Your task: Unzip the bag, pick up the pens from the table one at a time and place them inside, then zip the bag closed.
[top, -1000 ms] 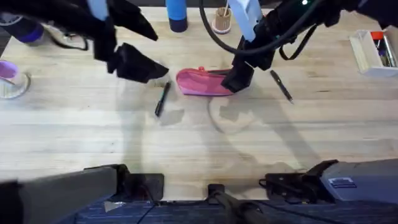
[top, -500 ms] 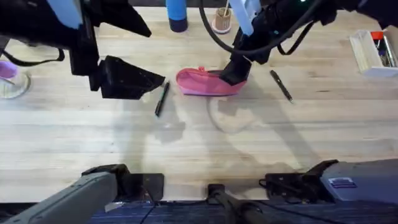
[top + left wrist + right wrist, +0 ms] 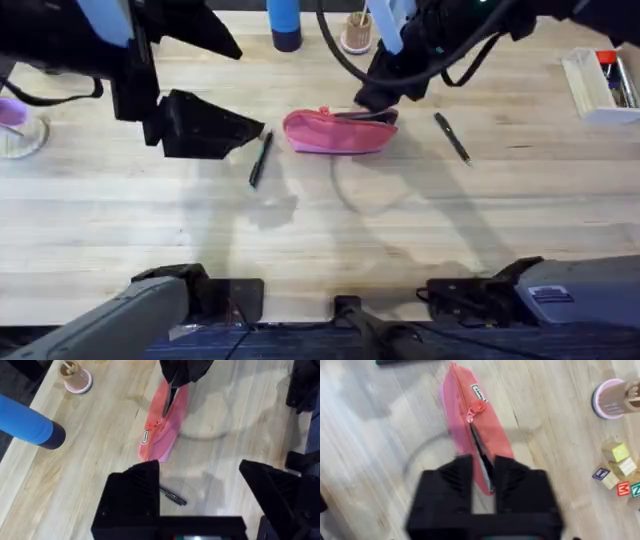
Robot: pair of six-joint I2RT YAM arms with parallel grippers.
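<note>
Since a second ago the right gripper (image 3: 372, 97) has backed off the bag's (image 3: 338, 133) right end toward the far side, and its fingers (image 3: 454, 480) sit nearly together over the partly unzipped opening, pinching nothing I can make out. Left gripper (image 3: 215, 126) hovers with fingers (image 3: 134, 491) spread wide above one pen (image 3: 260, 160); the other pen (image 3: 452, 137) lies on the table (image 3: 320, 230) right of the bag.

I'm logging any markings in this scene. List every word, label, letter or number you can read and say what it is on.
"Z" on a wooden letter block at the edge of the right wrist view.
"M", probably, on the red-lettered block beside it.
A letter on the blue-lettered block: too blurred to read.
Small white tag on the bag, also seen from the left wrist: dark print, too small to read.
Label on the right arm's base: unreadable.
</note>
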